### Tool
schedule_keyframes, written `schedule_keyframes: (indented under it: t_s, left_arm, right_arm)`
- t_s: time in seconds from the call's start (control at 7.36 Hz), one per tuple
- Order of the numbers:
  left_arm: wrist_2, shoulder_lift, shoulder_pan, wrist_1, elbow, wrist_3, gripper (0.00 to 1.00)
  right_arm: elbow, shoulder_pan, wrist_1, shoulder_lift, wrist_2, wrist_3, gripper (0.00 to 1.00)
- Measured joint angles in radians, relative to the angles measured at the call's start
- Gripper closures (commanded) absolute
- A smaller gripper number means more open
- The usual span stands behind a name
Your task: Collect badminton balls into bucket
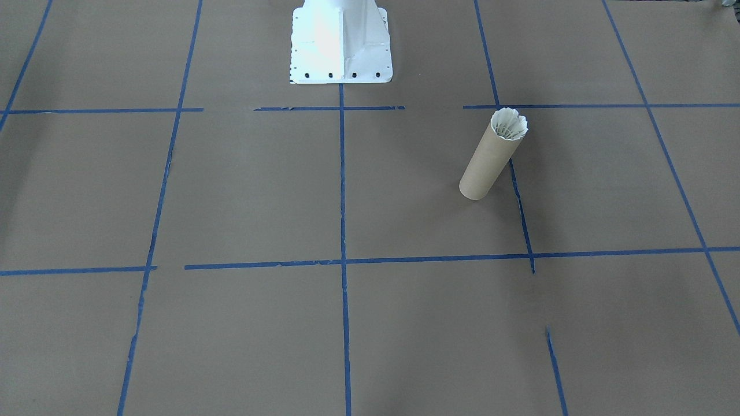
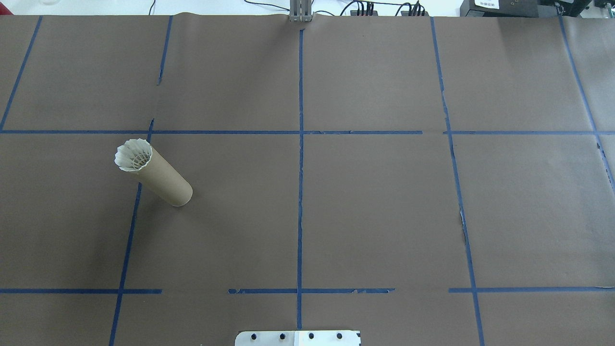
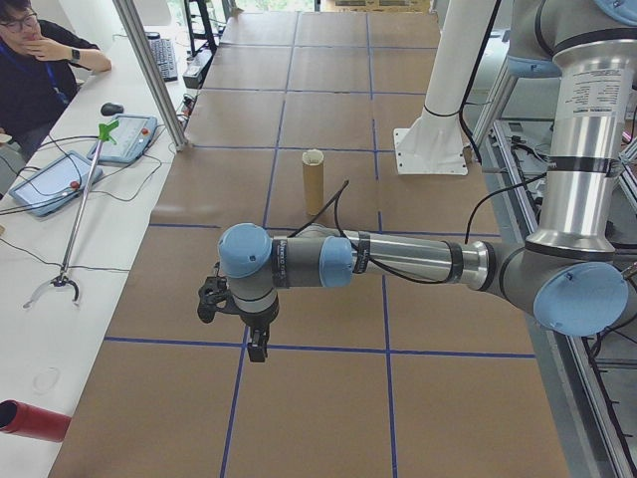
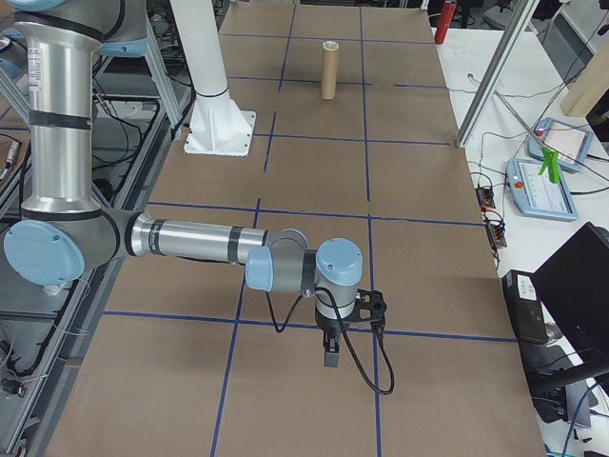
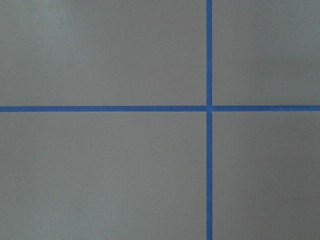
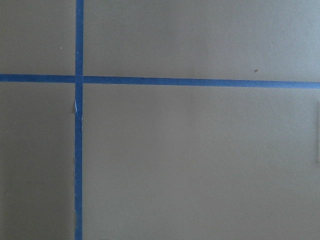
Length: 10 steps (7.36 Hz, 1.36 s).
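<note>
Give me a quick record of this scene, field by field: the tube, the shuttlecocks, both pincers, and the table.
tube: brown cardboard tube standing upright on the robot's left side of the table
shuttlecock: white feather shuttlecock sitting in the tube's mouth, skirt up
loose shuttlecocks: none visible on the table
left pincer: away from the tube, state cannot be told
right pincer: far from the tube, state cannot be told
table: brown paper with blue tape grid

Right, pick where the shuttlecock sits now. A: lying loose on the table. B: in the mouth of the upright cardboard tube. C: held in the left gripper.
B: the white feather shuttlecock fills the open top of the standing brown cardboard tube.
</note>
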Motion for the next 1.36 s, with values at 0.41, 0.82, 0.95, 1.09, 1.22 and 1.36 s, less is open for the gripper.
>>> schedule_keyframes:
  t_s: [0.41,0.82,0.95,1.09,1.22,1.36]
  left_arm:
    - [0.000,-0.005,0.001,-0.002,0.017,-0.004,0.00]
    - [0.000,-0.002,0.002,0.000,0.014,0.000,0.00]
    - [-0.002,-0.003,0.002,0.000,0.010,0.001,0.00]
    - [0.000,-0.004,0.002,0.000,0.008,0.001,0.00]
    - [0.001,-0.004,0.002,0.000,0.006,0.000,0.00]
    - [0.002,-0.005,0.002,0.000,0.006,0.000,0.00]
  right_arm:
    - [0.000,0.000,0.000,0.000,0.000,0.000,0.00]
    - [0.000,0.000,0.000,0.000,0.000,0.000,0.00]
    - [0.000,0.000,0.000,0.000,0.000,0.000,0.00]
    - [0.000,0.000,0.000,0.000,0.000,0.000,0.00]
    - [0.000,0.000,0.000,0.000,0.000,0.000,0.00]
    - [0.000,0.000,0.000,0.000,0.000,0.000,0.00]
